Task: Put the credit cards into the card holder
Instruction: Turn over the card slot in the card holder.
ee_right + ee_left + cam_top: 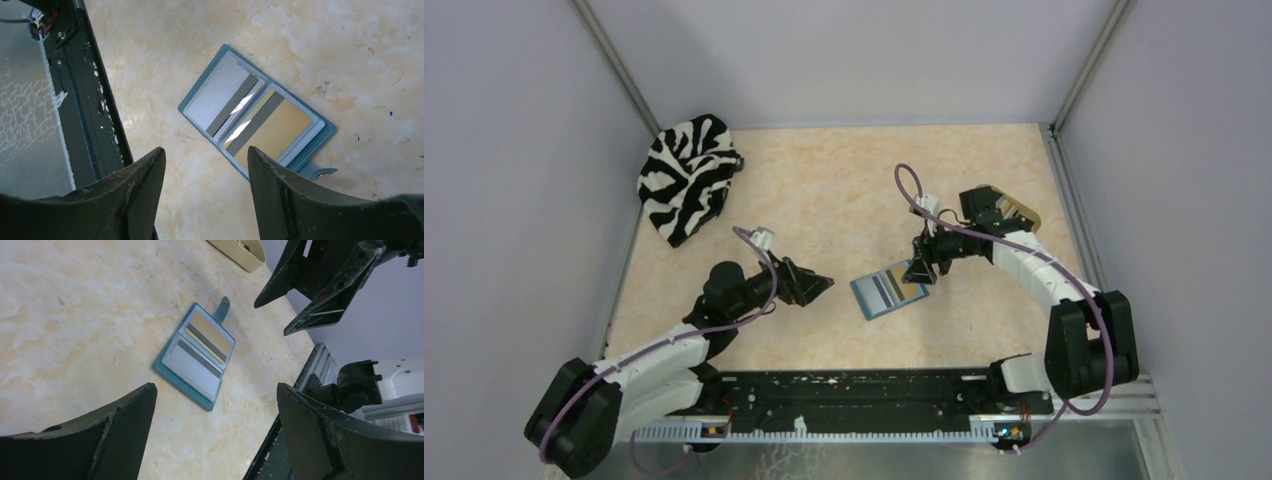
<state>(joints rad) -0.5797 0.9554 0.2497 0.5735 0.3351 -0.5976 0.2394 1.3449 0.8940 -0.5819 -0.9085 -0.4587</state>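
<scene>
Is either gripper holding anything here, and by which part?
Nothing is held. The left gripper and right gripper are open and empty; the card holder lies on the table.

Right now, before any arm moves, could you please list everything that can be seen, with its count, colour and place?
card holder: one, teal, lying open on the table near the middle, towards the right arm
credit cards: one pale with a grey stripe in one half and one tan with a dark stripe in the other; edges of more behind them, number unclear
cloth: one, black and white zebra stripes, far left corner
tray: one, beige, far right, mostly hidden
table: one, pale marbled orange
left claw: one, black, open and empty, left of the card holder
right claw: one, black, open and empty, over the card holder's right edge
</scene>
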